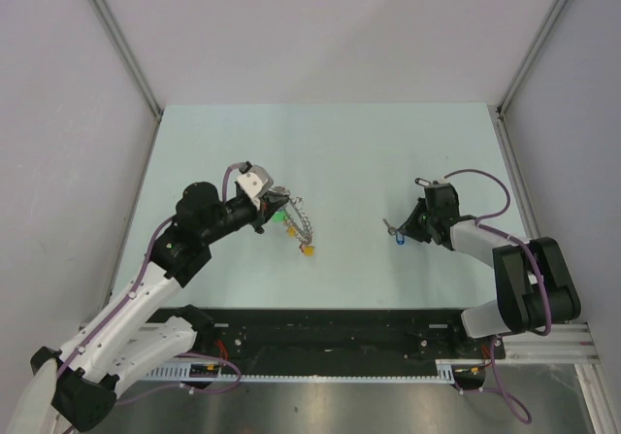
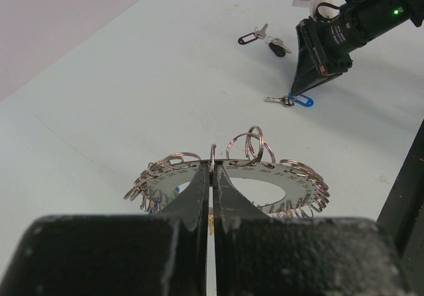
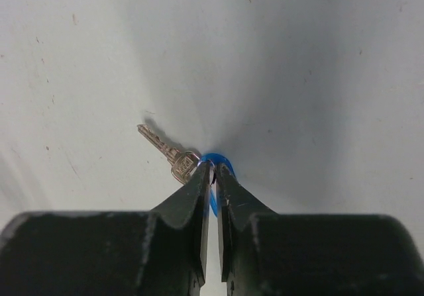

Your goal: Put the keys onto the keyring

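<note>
Here the key is pinched by the right gripper; the ring is held well left of it.

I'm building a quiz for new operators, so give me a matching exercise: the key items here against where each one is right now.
Things: 1 keyring; 2 blue-tagged key; 3 black-tagged keys.
Places: A lying loose on the table, no gripper on them; B clamped in the left gripper; C pinched at the right gripper tips.
Pairs: 1-B, 2-C, 3-A.
</note>
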